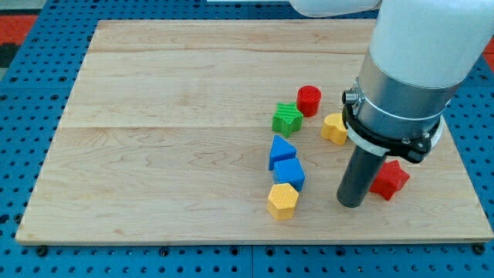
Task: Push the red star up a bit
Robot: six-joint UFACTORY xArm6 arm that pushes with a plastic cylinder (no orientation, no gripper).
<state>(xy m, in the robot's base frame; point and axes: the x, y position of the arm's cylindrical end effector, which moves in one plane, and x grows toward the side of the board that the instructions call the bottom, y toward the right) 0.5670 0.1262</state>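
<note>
My tip [351, 204], a bare rod holding nothing, seems to touch the red star [390, 179] near the board's [154, 116] right edge.

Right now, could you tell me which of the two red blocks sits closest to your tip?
The red star, just right of my tip and partly hidden by it. The red cylinder stands farther up the board.
</note>
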